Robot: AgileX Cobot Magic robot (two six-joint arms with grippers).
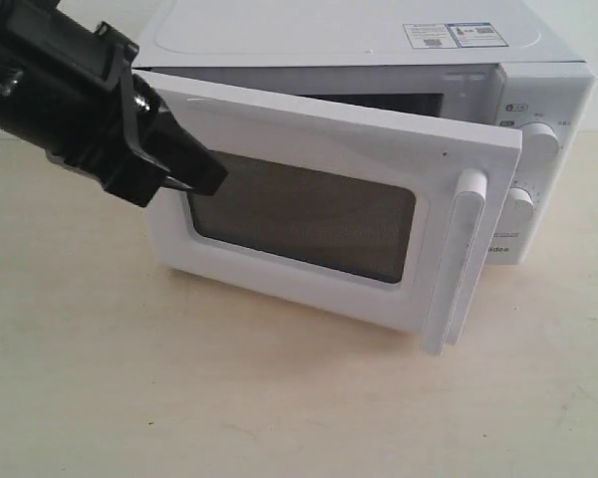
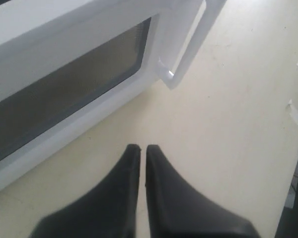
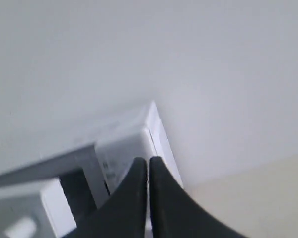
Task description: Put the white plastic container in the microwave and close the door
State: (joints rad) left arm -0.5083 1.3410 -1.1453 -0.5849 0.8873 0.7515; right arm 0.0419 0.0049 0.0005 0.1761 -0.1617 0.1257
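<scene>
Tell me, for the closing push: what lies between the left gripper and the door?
Only bare tabletop, seen in the left wrist view, separates the left gripper from the door.

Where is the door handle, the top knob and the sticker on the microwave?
door handle (image 1: 458, 254): exterior view, middle of the white bar.
top knob (image 1: 541, 142): exterior view, its round front.
sticker (image 1: 456, 36): exterior view, its middle.

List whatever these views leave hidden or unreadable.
White plastic container: in no view; the part-open door screens the microwave cavity, exterior view.
Sticker text: too small, exterior view.
Right gripper: outside the exterior view; its wrist view is blurred.
Left gripper touching the door or not: unclear, exterior view.
</scene>
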